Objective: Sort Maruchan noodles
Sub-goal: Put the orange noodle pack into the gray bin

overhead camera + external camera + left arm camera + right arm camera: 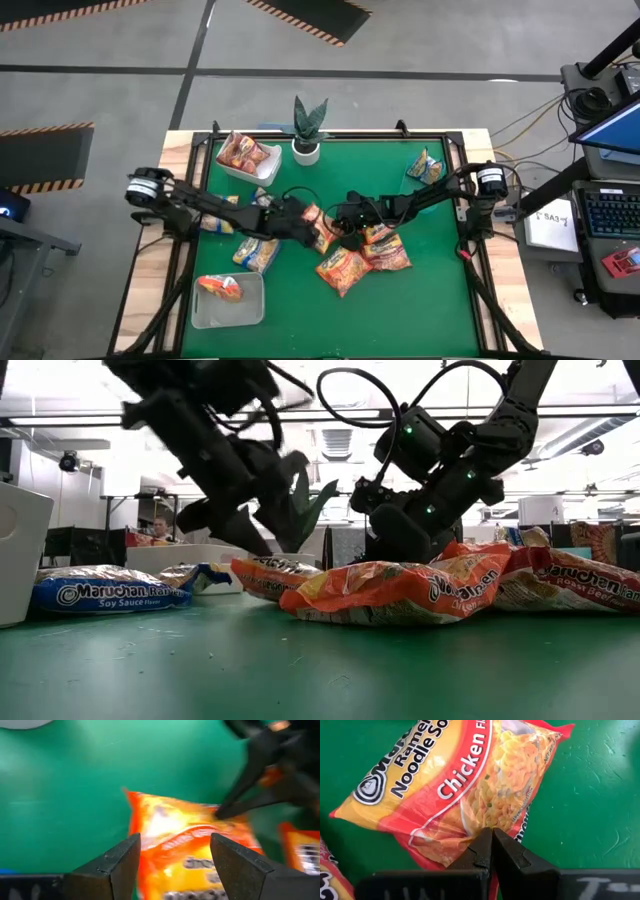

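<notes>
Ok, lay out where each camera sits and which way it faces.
High view: above the table, looking straight down; both arms show, left claw, right claw.
Low view: at tabletop height, looking level across; both arms come down from above.
Left wrist view: looks past its open fingers at an orange packet.
Right wrist view: shut fingers over the Chicken packet.
Shared: the high and low views both show the central packet pile.

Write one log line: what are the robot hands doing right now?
left hand: open, over orange noodle packet | right hand: shut, tips on Chicken packet | green mat
</notes>
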Controlling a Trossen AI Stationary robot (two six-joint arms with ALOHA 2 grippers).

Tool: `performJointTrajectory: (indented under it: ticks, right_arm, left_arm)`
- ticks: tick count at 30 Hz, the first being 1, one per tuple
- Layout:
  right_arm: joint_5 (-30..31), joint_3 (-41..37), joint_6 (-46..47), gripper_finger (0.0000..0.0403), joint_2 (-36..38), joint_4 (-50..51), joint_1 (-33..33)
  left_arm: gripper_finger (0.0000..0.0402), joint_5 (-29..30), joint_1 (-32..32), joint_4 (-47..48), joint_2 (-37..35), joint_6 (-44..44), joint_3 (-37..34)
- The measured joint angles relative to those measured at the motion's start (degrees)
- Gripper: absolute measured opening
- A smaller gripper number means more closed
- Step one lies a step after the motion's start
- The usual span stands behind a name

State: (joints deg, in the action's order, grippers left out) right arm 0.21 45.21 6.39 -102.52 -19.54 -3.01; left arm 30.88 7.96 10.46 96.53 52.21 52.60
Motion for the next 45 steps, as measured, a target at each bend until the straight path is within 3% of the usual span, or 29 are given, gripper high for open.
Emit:
performJointTrajectory:
  ticks: [5,13,23,28,34,45]
  right_arm:
    - [-0.09,-0.06,-0.02,0.0009,-0.04,0.12,0.00]
    - [-0.10,-0.11,-0.02,0.0009,-0.11,0.23,0.00]
    - [-0.15,-0.15,-0.01,0.0009,-0.13,0.18,0.00]
    - [-0.26,-0.17,0.00,0.0009,-0.04,0.18,0.00]
    - [-0.37,-0.17,-0.02,0.0009,0.07,-0.08,0.00]
    - [-0.40,-0.22,-0.37,0.0009,0.09,-0.52,0.00]
  left_arm:
    - [0.0222,-1.71,-2.15,11.96,1.59,-0.23,4.83]
    - [0.0222,-13.98,-5.59,12.66,-0.70,-7.54,4.22]
    - [0.0222,-38.66,-14.35,10.95,-5.87,-22.56,2.20]
    - [0.0222,-47.80,-19.87,5.65,-6.28,-24.41,-2.31]
    - [0.0222,-49.41,-23.45,-1.01,-6.34,-17.50,-6.81]
    - [0.0222,-51.11,-22.61,-7.33,-4.41,-13.46,-7.87]
